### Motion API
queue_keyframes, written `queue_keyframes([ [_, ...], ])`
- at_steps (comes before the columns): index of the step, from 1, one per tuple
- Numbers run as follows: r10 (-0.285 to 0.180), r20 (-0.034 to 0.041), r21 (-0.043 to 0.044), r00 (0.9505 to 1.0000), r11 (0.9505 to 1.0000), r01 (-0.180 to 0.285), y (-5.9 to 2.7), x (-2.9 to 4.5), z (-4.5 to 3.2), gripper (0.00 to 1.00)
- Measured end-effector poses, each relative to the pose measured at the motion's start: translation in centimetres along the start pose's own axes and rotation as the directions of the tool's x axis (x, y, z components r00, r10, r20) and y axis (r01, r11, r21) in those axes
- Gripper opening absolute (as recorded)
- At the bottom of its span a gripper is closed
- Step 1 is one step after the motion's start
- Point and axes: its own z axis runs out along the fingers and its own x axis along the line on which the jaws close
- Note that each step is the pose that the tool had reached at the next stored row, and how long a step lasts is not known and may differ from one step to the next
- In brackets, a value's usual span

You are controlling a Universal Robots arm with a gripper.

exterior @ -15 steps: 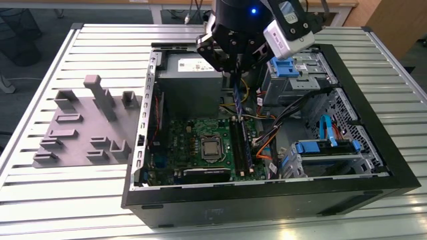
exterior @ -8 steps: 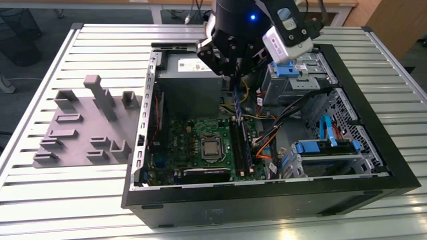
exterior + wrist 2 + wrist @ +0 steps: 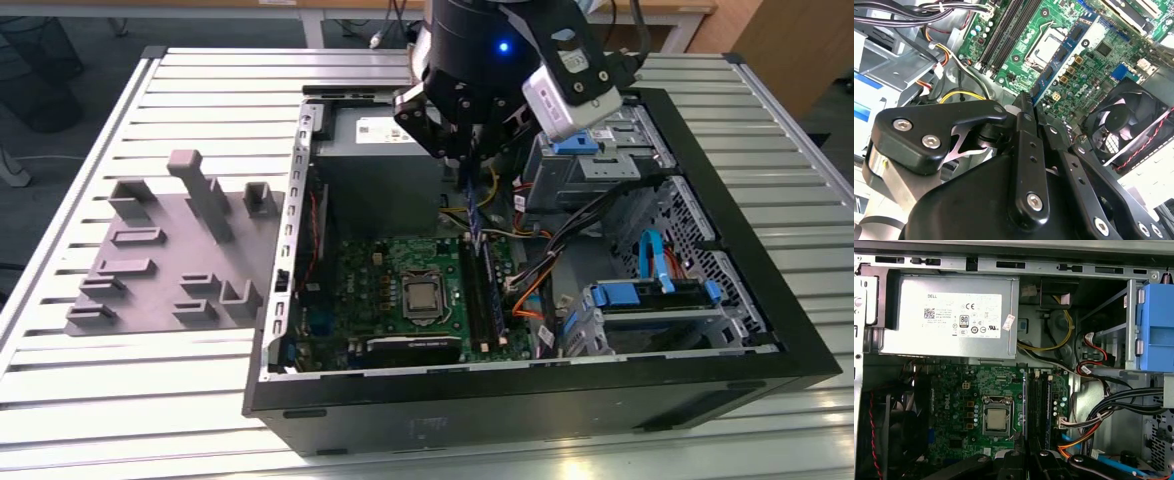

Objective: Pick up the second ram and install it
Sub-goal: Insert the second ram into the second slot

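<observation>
The second ram (image 3: 471, 210), a narrow blue stick, hangs upright inside the open computer case (image 3: 747, 330), above the memory slots (image 3: 483, 290) of the green motherboard (image 3: 387, 265). My gripper (image 3: 467, 165) is shut on its upper end. In the second wrist view the second ram (image 3: 1061, 52) runs out from between the black fingers (image 3: 1024, 130) over the board, showing its black chips. In the first wrist view the gripper (image 3: 1026, 457) hangs over the memory slots (image 3: 1036, 405), beside the processor socket (image 3: 996, 420).
A grey tray with upright blocks (image 3: 174, 250) lies on the slatted table at the exterior view's left. Inside the case are the power supply (image 3: 949, 315), a fan (image 3: 1129, 125), cable bundles (image 3: 1104, 415) and blue drive brackets (image 3: 641, 295).
</observation>
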Motion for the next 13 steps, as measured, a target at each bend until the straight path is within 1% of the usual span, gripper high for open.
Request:
queue_keyframes([
  [6, 0.000, 0.0003, -0.0006, 1.0000, 1.0000, 0.000, 0.00, 0.00, 0.08, 0.14],
  [13, 0.000, 0.0001, -0.0001, 1.0000, 1.0000, 0.000, -0.23, -0.02, 0.77, 0.14],
])
